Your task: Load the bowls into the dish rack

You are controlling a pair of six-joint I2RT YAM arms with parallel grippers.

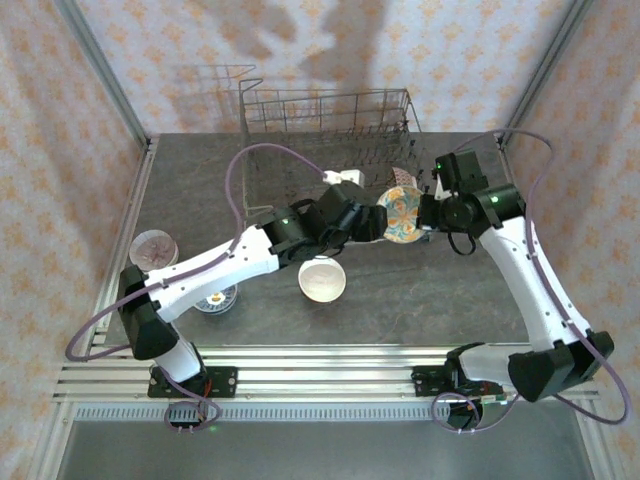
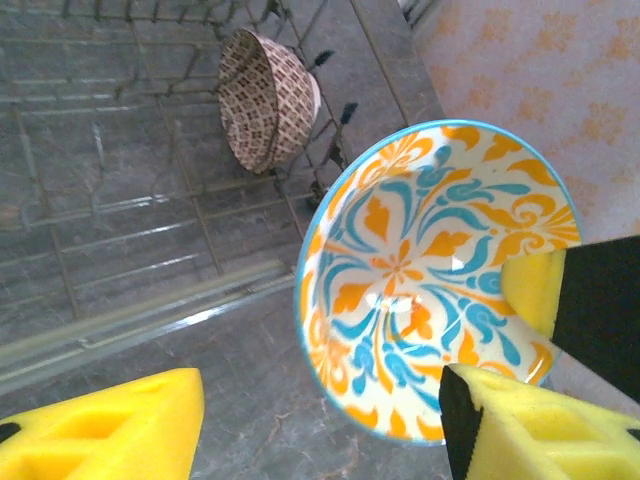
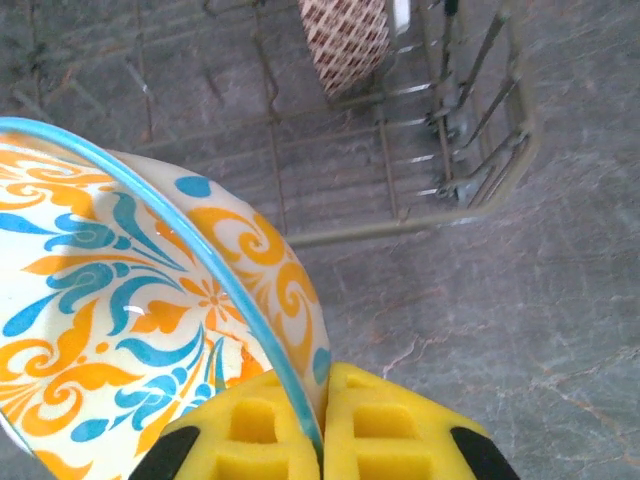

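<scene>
An orange-and-blue patterned bowl hangs on edge high above the table, in front of the dish rack. My right gripper is shut on its rim, one yellow pad inside and one outside the bowl. My left gripper is open right beside the same bowl, which lies against its right finger and is not pinched. A brown-patterned bowl stands on edge among the rack's tines. A white bowl sits on the table below the left arm.
A pinkish bowl rests at the table's left edge. Another bowl lies partly under the left arm. The rack's front rail is just beyond the held bowl.
</scene>
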